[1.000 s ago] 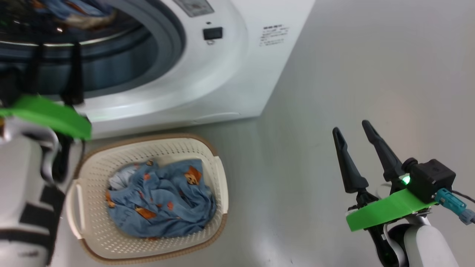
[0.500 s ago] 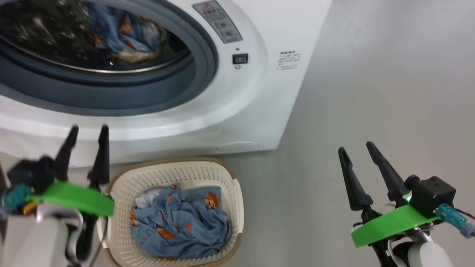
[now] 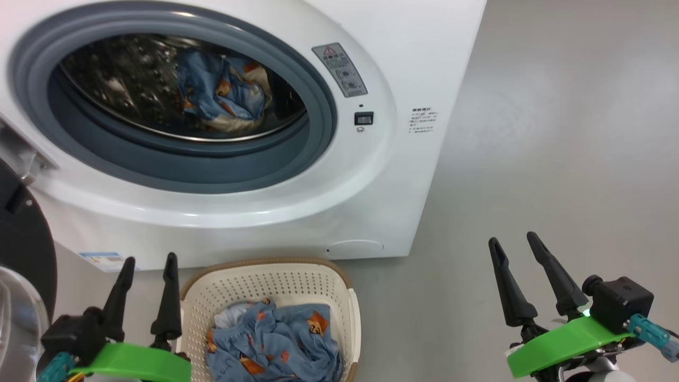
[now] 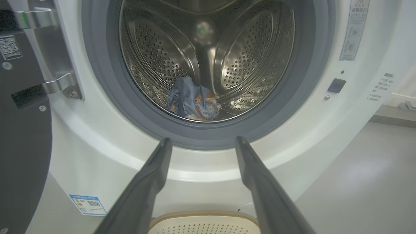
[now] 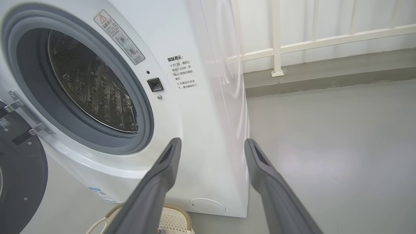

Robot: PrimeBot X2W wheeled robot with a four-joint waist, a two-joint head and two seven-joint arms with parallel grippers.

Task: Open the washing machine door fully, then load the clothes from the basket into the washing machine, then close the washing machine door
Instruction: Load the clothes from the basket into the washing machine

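The washing machine door [image 3: 24,249] stands swung wide open at 8 o'clock in the head view, hinged beside the drum [image 3: 122,79] mouth, so the first step looks done. Loading is part-way. The clothes [image 3: 220,98] are split: one bundle lies inside the drum of the washing machine [image 3: 382,175], toward 11 o'clock, and a heap of the same printed fabric sits in the basket [image 3: 265,278] at 6 o'clock, on the floor [image 3: 530,132] just in front of the machine. Both pairs of jaws stand apart and hold nothing. The left jaws are at 7 o'clock, just beside the basket's rim and pointing at the drum mouth. The right jaws are at 4 o'clock over bare floor, well apart from the laundry. By my judgement, what is left is to lift the basket's heap into the drum and then swing the door shut.
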